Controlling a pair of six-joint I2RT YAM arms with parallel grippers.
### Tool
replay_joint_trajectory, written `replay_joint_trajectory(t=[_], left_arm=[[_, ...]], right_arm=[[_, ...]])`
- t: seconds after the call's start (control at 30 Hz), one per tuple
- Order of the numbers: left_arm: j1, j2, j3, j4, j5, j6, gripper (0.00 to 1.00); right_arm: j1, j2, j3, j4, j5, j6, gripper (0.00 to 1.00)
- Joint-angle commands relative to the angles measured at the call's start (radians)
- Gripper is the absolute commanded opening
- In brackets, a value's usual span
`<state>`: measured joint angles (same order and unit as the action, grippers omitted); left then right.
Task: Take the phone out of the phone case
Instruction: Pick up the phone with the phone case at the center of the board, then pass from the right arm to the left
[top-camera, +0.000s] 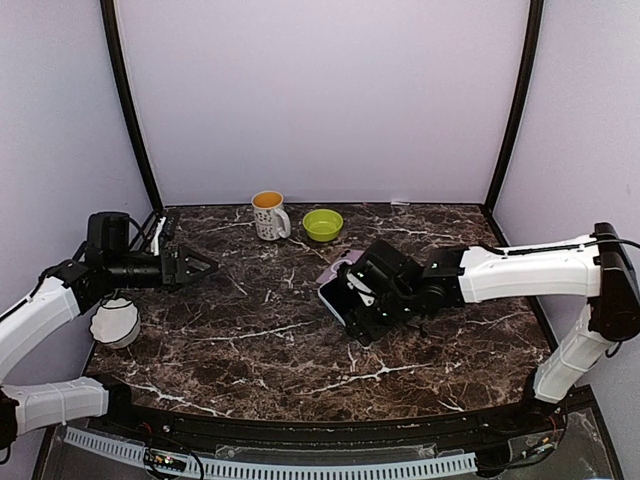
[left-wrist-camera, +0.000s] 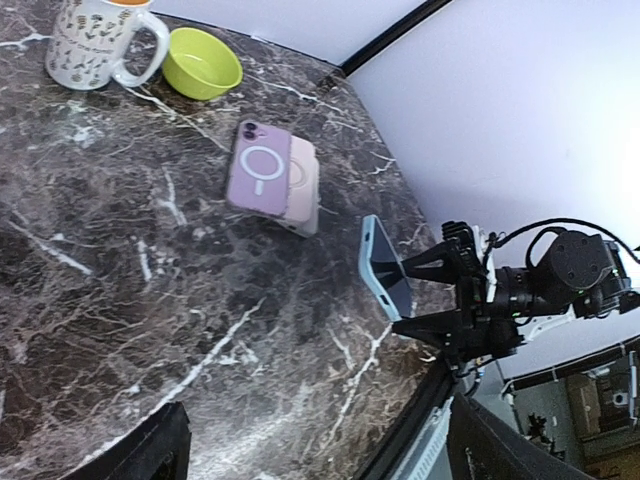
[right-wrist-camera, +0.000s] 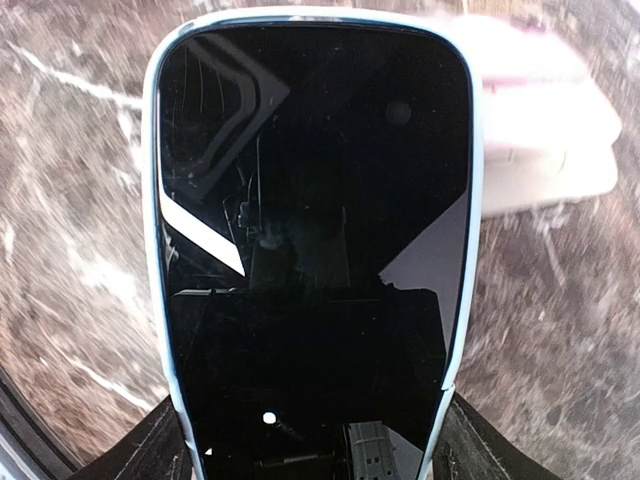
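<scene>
My right gripper (top-camera: 362, 300) is shut on a phone (top-camera: 340, 302) with a black screen and a light blue rim, and holds it on edge just above the marble table. In the right wrist view the phone (right-wrist-camera: 310, 230) fills the frame between my fingers (right-wrist-camera: 160, 450). The left wrist view shows it from the side (left-wrist-camera: 380, 268). A purple phone-shaped case with a white ring (left-wrist-camera: 265, 170) lies flat on a pale pink block just behind it, and also shows in the top view (top-camera: 340, 265). My left gripper (top-camera: 205, 267) is open and empty at the far left.
A patterned white mug (top-camera: 268, 215) and a green bowl (top-camera: 322, 224) stand at the back centre. A white bowl (top-camera: 115, 323) sits at the left edge under the left arm.
</scene>
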<state>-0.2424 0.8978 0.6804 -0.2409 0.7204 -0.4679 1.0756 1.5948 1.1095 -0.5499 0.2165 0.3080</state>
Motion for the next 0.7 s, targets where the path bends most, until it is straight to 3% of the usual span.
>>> replay_joint_trajectory(t=[0.0,0.3,0.67], left_arm=[[-0.048,0.020,0.013,0.162,0.089,-0.135,0.91],[-0.222,0.087,-0.001,0.373,-0.054,-0.336,0.88],[-0.402,0.165,0.037,0.437,-0.220,-0.326,0.78]], right_arm=[[0.043,-0.044,0.074,0.118,0.086,-0.029,0.58],[0.109,-0.060,0.157,0.225,0.126,-0.057,0.58],[0.164,0.010,0.255,0.217,0.146,-0.024,0.58]])
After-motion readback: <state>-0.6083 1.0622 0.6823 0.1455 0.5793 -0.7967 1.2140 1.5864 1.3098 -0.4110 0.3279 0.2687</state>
